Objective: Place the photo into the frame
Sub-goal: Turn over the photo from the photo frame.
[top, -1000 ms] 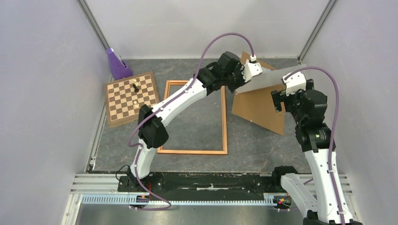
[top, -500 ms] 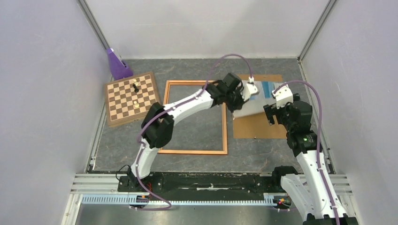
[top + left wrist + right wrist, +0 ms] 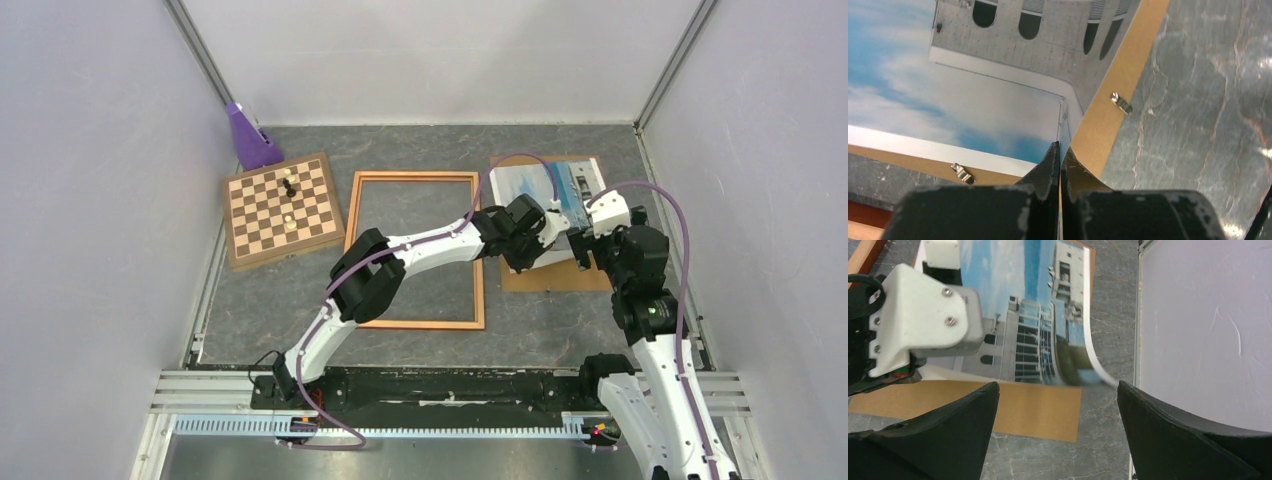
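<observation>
Shut tight on a near corner of the photo (image 3: 973,95), the left gripper (image 3: 1059,150) is seen from its wrist camera with both fingers pressed together and the print's white border caught between them. The right gripper (image 3: 1055,387) is held wide apart just beside it, nothing being gripped; between its two dark fingers the other near corner of the photo is seen curled up off the surface and blurred. The photo is laid picture side up, slightly askew, on the brown backing panel (image 3: 545,277), whose bare margin is left showing along the near edge and which carries small metal clips (image 3: 1121,103). The frame (image 3: 410,323) is found lying flat to the left of the panel, close beside it, and it is crossed by the left arm; only grey worktop is enclosed by its rails. The worktop (image 3: 400,150) is covered in a dark grey, stone-veined surface. A chessboard (image 3: 262,222) with a few pieces (image 3: 289,186) is placed left of the frame, and a purple cone-shaped object (image 3: 250,138) is stood in the far left corner. The space is closed in by pale plain walls (image 3: 100,200).
</observation>
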Tool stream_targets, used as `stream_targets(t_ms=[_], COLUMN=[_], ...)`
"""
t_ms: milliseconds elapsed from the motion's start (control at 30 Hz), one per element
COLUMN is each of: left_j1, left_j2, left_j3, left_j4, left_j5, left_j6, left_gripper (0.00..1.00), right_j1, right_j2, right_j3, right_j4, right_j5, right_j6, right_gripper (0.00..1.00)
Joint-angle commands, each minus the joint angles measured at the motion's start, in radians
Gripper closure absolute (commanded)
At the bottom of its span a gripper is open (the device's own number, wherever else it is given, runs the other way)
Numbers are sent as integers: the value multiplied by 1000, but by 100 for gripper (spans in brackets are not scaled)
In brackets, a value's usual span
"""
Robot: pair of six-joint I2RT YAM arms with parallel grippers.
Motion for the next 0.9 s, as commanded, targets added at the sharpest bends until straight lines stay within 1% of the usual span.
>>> stream_targets(t_ms=[0,100,200,333,600,733,867], left_j1=[-2,-2,-5,-5,-5,-4,-5], left_j2=[44,49,54,74,90,45,-7], left_j3=[92,102,136,245,463,490,478], left_j4=[38,42,45,8,-49,-69,-119], left_j5=[-92,-103,-102,-88,-80,-90,-50], left_j6=[-144,-187,-182,-151,-141,-81,0], left_gripper=[98,98,98,98,98,98,98], right_j1=[1,2,1,-2,-11,-13,-16], right_j2=[-22,-33,-51,-65,-73,-79,-79], right_j3=[4,3,-2,-15,0,-5,-16], right_j4=[15,4,6,3,8,10,17], right_j5=[24,32,54,77,145,192,204], right_j6=[3,4,4,3,9,10,10], right_gripper=[9,9,9,9,9,9,9])
